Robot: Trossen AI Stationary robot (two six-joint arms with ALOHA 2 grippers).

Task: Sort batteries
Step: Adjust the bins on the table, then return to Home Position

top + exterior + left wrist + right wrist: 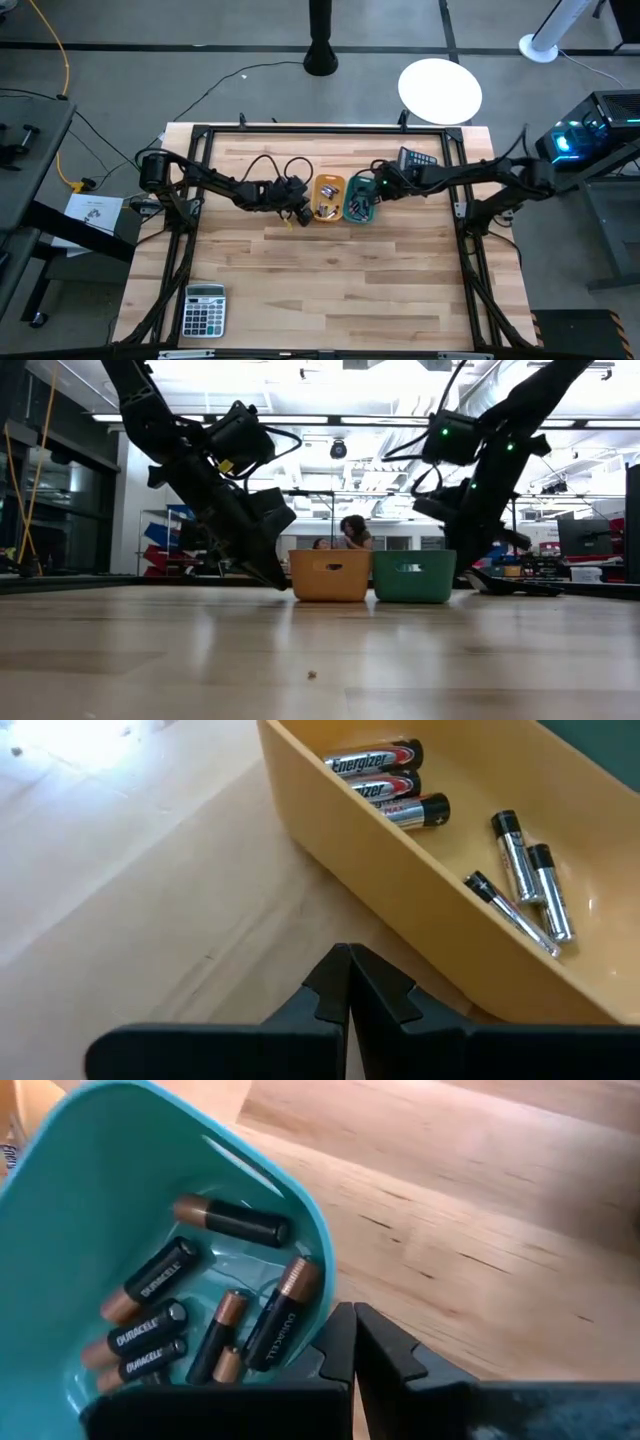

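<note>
Two small trays side by side, touching or nearly so, at mid-table toward the far edge: yellow tray (328, 196) on the left, teal tray (362, 199) on the right. In the yellow tray (420, 910) — silvery Energizer batteries (392, 782), three thicker ones stacked at one end, three thinner ones (520, 870) lying apart toward the other. In the teal tray (110, 1200) — black-and-copper Duracell batteries (270, 1315), about seven, jumbled on the floor of the tray.

Left gripper (349, 982) low over the bare wood just outside the yellow tray's left wall, fingers pressed together, nothing held. Right gripper (354, 1342) just beside the teal tray's right wall, fingers likewise together and empty.

Elsewhere: grey calculator (204, 310) near the front left corner, dark calculator (416, 160) behind and to the right of the teal tray.
</note>
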